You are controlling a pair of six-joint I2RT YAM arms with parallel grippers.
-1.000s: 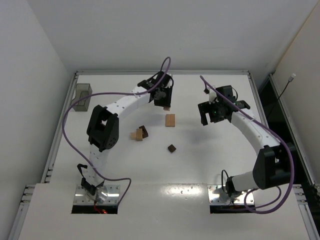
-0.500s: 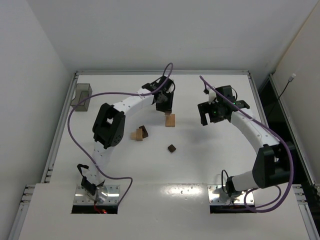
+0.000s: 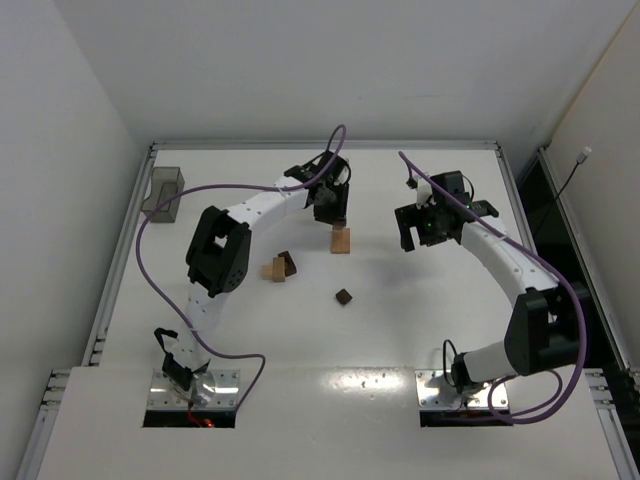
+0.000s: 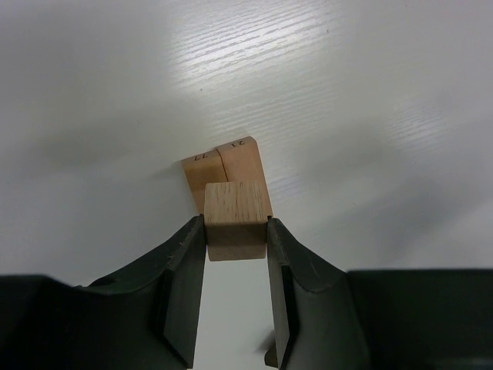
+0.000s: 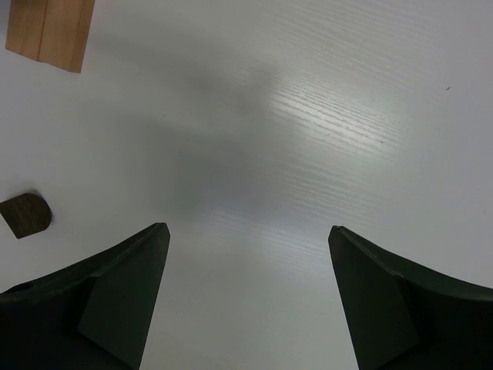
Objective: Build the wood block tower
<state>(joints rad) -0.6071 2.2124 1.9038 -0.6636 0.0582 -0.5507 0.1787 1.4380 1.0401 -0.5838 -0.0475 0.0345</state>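
Observation:
My left gripper point(image 4: 236, 225) is shut on a light tan wooden cube point(image 4: 235, 208), gripped by its two sides. The cube sits over two tan bars point(image 4: 229, 163) lying side by side on the table; I cannot tell whether it touches them. In the top view the left gripper point(image 3: 333, 214) hangs just behind the same bars point(image 3: 341, 241). My right gripper point(image 3: 428, 232) is open with nothing in it, to the right of the bars. Only bare table lies between its fingers point(image 5: 246, 227). No stacked tower stands anywhere in view.
A small pile of tan and dark brown blocks point(image 3: 280, 267) lies left of centre. A single dark brown block point(image 3: 344, 296) lies nearer the arm bases, also at the left edge of the right wrist view point(image 5: 25, 214). A translucent grey bin point(image 3: 164, 191) stands at the far left.
The left arm carried the cube down and slightly nearer, onto the spot above the two tan bars, then held still. The right arm has not moved.

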